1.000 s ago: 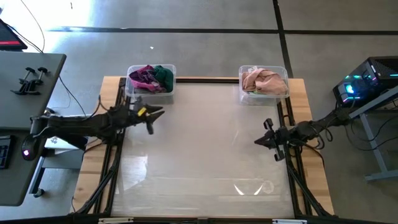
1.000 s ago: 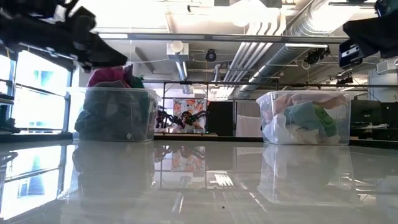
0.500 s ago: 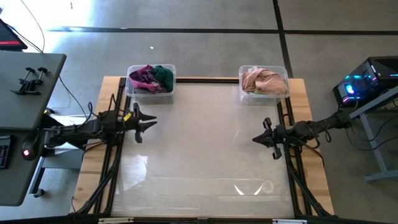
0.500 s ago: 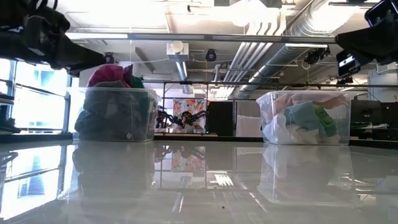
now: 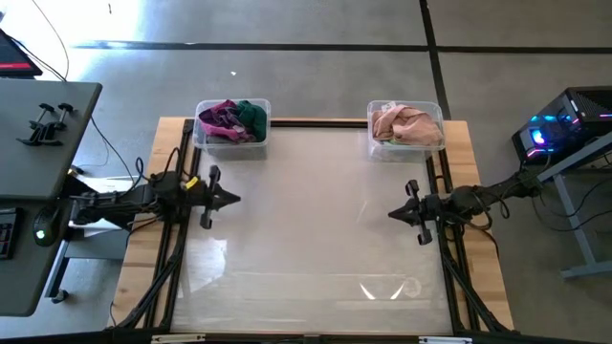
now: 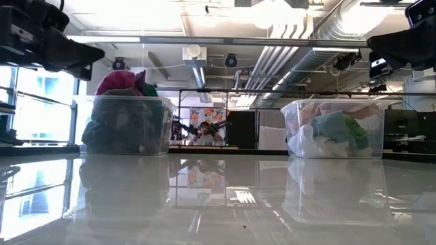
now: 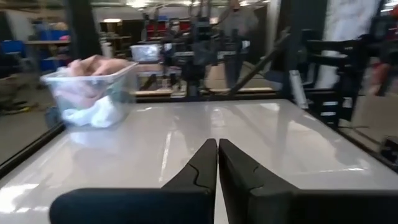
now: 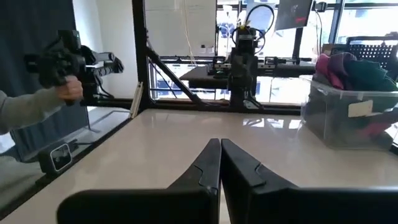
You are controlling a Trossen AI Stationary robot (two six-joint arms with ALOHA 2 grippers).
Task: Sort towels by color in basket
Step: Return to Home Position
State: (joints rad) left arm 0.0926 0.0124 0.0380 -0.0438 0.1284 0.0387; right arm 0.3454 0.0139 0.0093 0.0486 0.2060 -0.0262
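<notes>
Here, at left edge of table (image 5: 306,244): left gripper (image 5: 232,199), fingers pressed together, empty. At back: left bin (image 5: 229,143) holding magenta and dark green towels (image 5: 232,117); right bin (image 5: 406,150) holding peach-pink towels (image 5: 407,124). At right edge: right gripper (image 5: 391,214), fingers likewise together, empty.

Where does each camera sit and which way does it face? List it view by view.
High: above the table, looking straight down; shows left claw, right claw.
Low: table-top height, looking level at the magenta-green bin and the peach bin; left arm, right arm above.
Left wrist: on that arm, past its shut claw toward the peach bin.
Right wrist: on that arm, past its shut claw toward the magenta-green bin, plus a person's hand.
Shared: high and low both show both bins.
</notes>
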